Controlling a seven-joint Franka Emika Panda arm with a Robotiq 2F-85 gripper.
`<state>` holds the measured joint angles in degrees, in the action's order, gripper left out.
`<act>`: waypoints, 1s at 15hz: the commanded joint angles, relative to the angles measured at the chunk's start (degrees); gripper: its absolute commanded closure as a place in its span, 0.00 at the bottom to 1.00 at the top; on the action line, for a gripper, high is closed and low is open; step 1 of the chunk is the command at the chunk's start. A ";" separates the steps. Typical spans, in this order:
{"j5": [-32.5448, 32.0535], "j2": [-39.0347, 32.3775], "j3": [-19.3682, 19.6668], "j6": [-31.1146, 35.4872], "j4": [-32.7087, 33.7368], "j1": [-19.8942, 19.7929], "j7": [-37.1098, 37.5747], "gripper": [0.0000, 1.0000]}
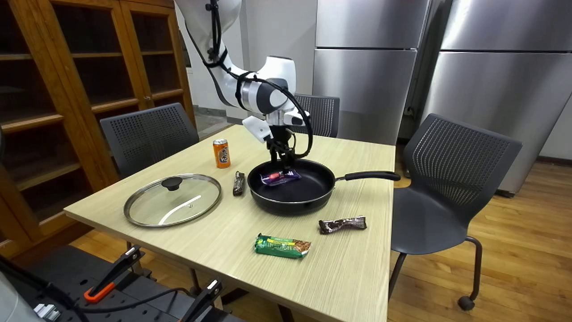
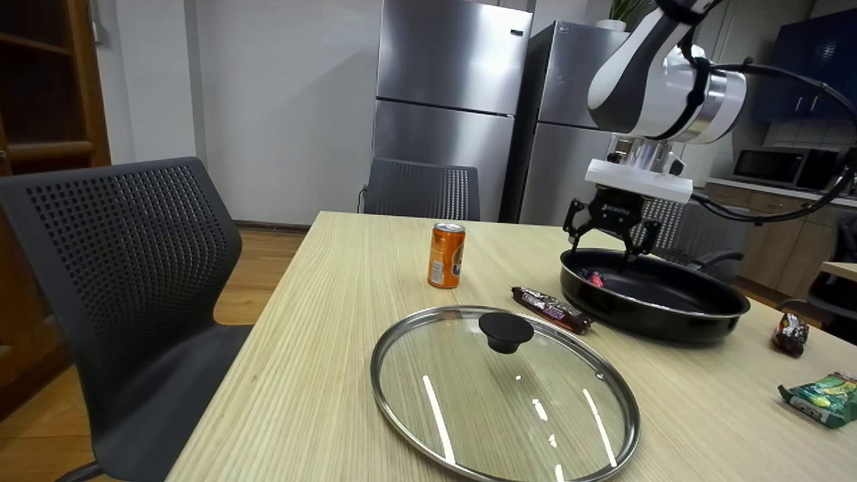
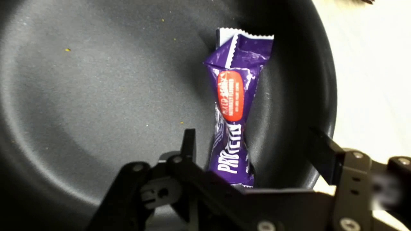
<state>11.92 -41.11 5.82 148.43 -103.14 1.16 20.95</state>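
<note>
End effector (image 3: 255, 144) spread, crinkled wrapper (image 3: 230, 96), round pan (image 3: 112, 96)

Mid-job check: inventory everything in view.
Table: one, pale, centre
Pan: one, black, on table
Wrapped bar: one, purple, in pan
Lid: one, clear, on table
Can: one, orange, on table
Dark bars: two, brown, on table
Packet: one, green, on table
Clamps: two, black-orange, beside table
Chairs: at least three, grey, around table
Refrigerators: two, silver, background
Cabinet: one, brown, background
Microwave: one, dark, background
Arm: one, white, above table
Gripper: one, black, open over pan
</note>
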 commanded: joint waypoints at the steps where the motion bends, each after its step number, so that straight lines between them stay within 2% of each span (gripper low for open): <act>1: -0.88 7.11 0.89 2.06 -7.65 2.41 2.72 0.00; 9: -5.46 15.65 1.21 5.35 -17.26 8.61 4.71 0.00; 15: -10.38 17.76 0.27 4.82 -20.02 11.60 4.12 0.00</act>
<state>4.35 -26.06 6.41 152.95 -120.19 11.74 24.11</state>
